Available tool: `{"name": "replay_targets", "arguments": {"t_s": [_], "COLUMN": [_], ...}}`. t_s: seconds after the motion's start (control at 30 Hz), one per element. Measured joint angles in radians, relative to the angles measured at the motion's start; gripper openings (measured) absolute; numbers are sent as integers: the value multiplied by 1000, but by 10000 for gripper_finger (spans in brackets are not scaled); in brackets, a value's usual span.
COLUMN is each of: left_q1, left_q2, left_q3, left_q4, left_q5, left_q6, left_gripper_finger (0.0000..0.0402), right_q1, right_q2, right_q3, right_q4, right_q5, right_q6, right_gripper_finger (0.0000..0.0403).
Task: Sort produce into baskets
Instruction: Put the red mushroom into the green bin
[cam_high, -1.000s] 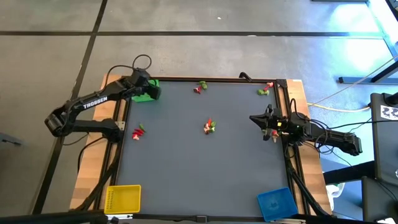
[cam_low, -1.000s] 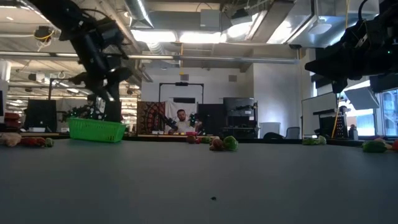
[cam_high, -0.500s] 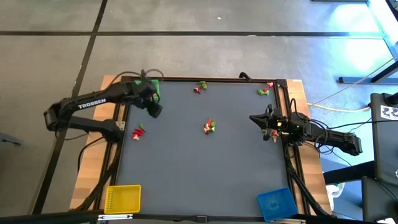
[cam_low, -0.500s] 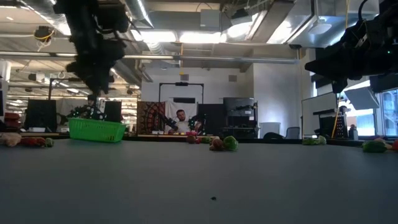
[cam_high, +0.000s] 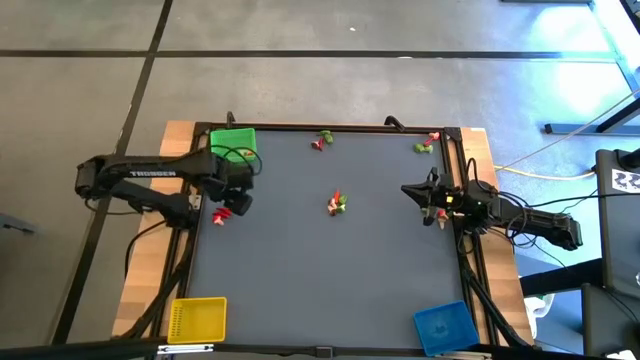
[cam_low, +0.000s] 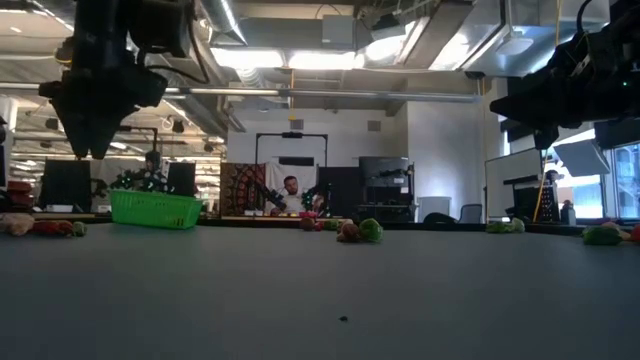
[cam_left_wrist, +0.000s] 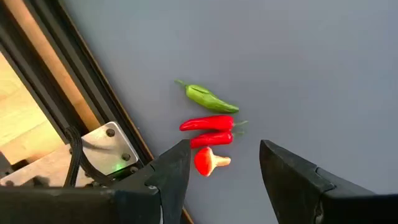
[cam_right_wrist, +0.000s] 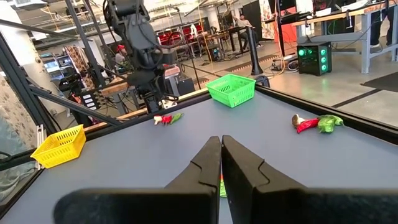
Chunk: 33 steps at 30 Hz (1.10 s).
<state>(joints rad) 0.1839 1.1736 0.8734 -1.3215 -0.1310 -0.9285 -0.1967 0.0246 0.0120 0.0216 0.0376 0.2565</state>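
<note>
High view: the left gripper (cam_high: 236, 203) hangs over a small cluster of produce (cam_high: 221, 214) at the table's left edge, between the green basket (cam_high: 232, 141) at the far left corner and the yellow basket (cam_high: 197, 319) at the near left corner. The step in hand looks like a pick from this cluster. More produce lies mid-table (cam_high: 337, 204) and along the far edge (cam_high: 322, 140), (cam_high: 426, 144). The blue basket (cam_high: 444, 326) sits at the near right corner. The right gripper (cam_high: 420, 193) waits at the table's right edge. White lettering runs along the left arm, reading TROSSEN.

Low view: the left gripper (cam_low: 92, 135) hangs well above the tabletop, left of the green basket (cam_low: 153, 209) — the descent is not yet made.

Left wrist view: the fingers (cam_left_wrist: 176, 168) stand apart, with a green chili (cam_left_wrist: 206, 98), two red chilies (cam_left_wrist: 209, 123) and a red-capped mushroom (cam_left_wrist: 206, 161) beside one another ahead of them. The next move calls for singling out one piece — they lie close, so a clean grasp needs care.

Right wrist view: the right gripper's fingers (cam_right_wrist: 205, 163) are pressed together, empty, pointing across the table toward the green basket (cam_right_wrist: 231, 89) and the yellow basket (cam_right_wrist: 58, 145).
</note>
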Motion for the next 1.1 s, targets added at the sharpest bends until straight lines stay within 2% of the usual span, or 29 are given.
{"name": "replay_targets", "arguments": {"t_s": [0.53,1.1], "left_q1": [-145,-193], "left_q2": [203,387], "left_q3": [0,0], "left_q4": [-31,-76], "left_q5": [42,59], "left_q6": [47,-13], "left_gripper_finger": [186,186], "right_q1": [0,0], "right_q2": [0,0], "right_q3": [0,0], "right_q4": [2,1], "right_q5": [-1,-3], "right_q6": [0,0], "right_gripper_finger": [17,17]}}
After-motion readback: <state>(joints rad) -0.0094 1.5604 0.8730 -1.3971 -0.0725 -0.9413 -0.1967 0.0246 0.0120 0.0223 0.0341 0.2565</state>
